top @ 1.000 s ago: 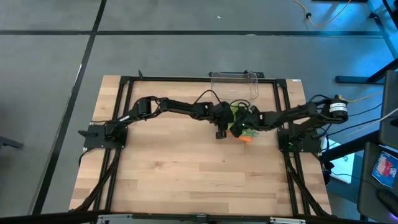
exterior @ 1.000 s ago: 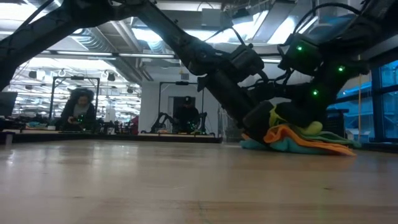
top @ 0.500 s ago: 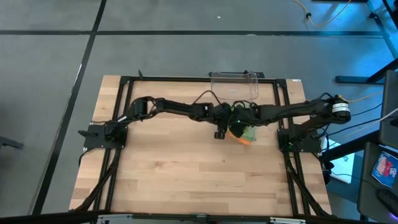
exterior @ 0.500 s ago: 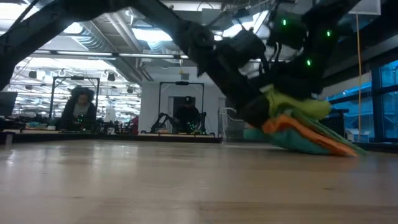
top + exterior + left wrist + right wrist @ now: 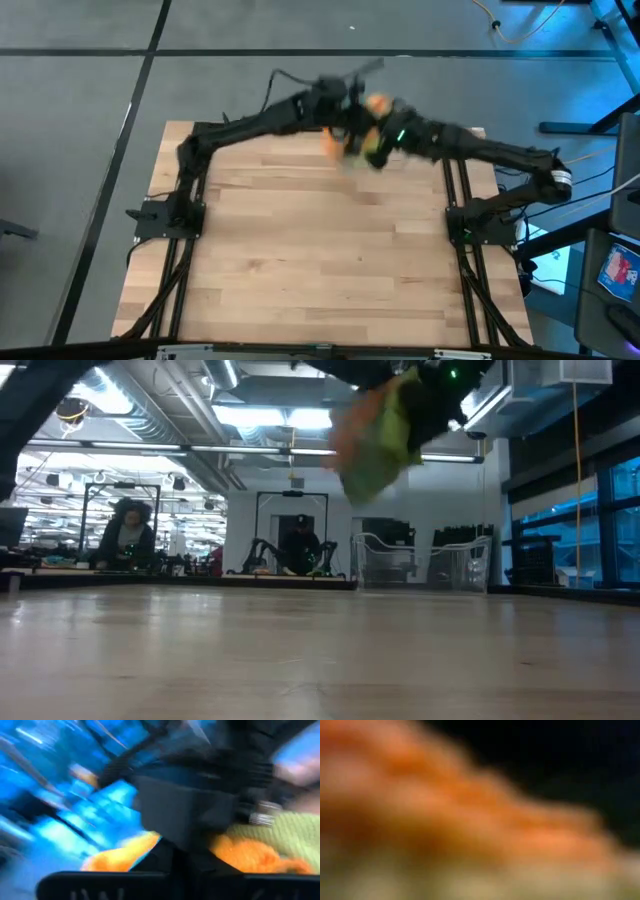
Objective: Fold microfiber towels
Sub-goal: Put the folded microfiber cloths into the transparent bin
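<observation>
High view — both arms meet above the table's (image 5: 300, 250) far edge, the bundle of microfiber towels (image 5: 365, 135) raised between them, presumably to carry or shake it free. The right gripper (image 5: 385, 135) appears clamped on the bundle while the left gripper is still closing, though blur hides the fingers. Low view — soft, limp orange and lime cloth hangs crumpled, well clear of the wood.

Ceiling strip lights glow brightly in the low view; both wrist views are heavily motion-blurred.
</observation>
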You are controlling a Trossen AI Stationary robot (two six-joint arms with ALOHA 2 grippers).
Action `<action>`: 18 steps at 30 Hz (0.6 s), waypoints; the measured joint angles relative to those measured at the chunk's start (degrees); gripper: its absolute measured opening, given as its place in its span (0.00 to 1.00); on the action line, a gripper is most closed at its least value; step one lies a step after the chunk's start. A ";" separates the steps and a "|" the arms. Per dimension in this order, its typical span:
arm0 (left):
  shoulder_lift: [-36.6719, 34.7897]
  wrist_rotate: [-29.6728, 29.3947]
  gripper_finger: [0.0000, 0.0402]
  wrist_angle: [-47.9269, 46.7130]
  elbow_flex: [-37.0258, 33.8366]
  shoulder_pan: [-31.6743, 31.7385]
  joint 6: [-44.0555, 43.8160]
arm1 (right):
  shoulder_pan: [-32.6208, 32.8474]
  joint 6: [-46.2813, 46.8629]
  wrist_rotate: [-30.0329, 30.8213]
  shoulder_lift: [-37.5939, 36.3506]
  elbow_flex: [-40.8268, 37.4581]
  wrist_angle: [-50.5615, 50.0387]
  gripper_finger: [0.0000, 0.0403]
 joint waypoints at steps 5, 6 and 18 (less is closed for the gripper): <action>9.76 5.83 0.01 0.98 16.27 5.22 -4.69 | -8.54 -4.41 -3.90 0.20 2.44 -0.96 0.38; 11.10 7.59 0.01 3.55 16.30 5.94 -6.27 | -10.21 -5.03 -5.81 0.28 2.41 -1.50 0.38; 18.95 17.08 0.07 13.88 13.48 11.65 -19.13 | -20.96 -7.90 -11.92 3.37 1.90 -9.67 0.38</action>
